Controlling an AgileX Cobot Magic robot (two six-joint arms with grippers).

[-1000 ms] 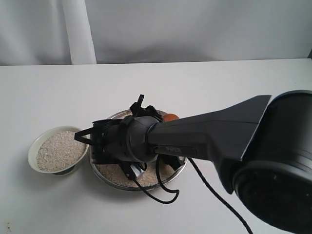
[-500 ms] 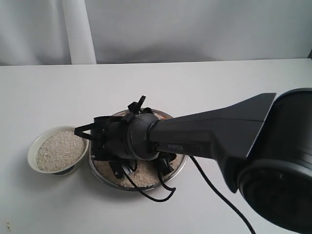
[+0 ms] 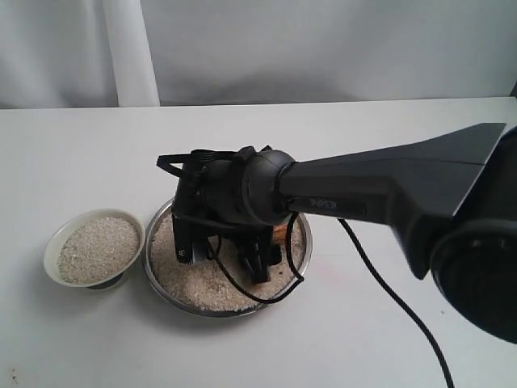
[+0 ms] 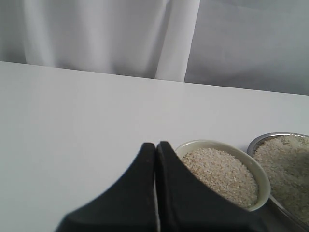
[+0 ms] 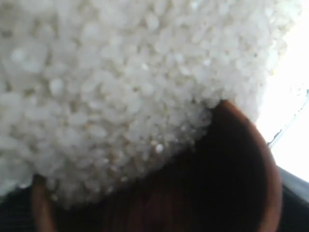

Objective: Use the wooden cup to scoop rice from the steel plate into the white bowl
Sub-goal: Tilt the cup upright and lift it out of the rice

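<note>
My left fingers (image 4: 140, 193) are pressed together beside the white bowl (image 4: 258, 181), which sits just beside the steel plate (image 3: 159, 271), toward the counter's (image 3: 388, 129) left edge. My right fingers (image 3: 257, 263) hang over the plate. The wooden cup (image 5: 241, 183) lies mouth-first in the rice (image 5: 111, 82). I cannot tell whether they grip it.

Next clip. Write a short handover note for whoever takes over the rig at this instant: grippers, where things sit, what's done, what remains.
Left gripper: shut, empty, near the white bowl.
Right gripper: down in the steel plate, apparently holding the wooden cup; its fingers are not clear in the wrist view.
Cup: tilted, mouth pushed into the rice, grains at its lip.
Done: the bowl already holds a good layer of rice.
Left: lift the loaded cup, carry it to the bowl, tip it out. Plenty of rice remains in the plate.
</note>
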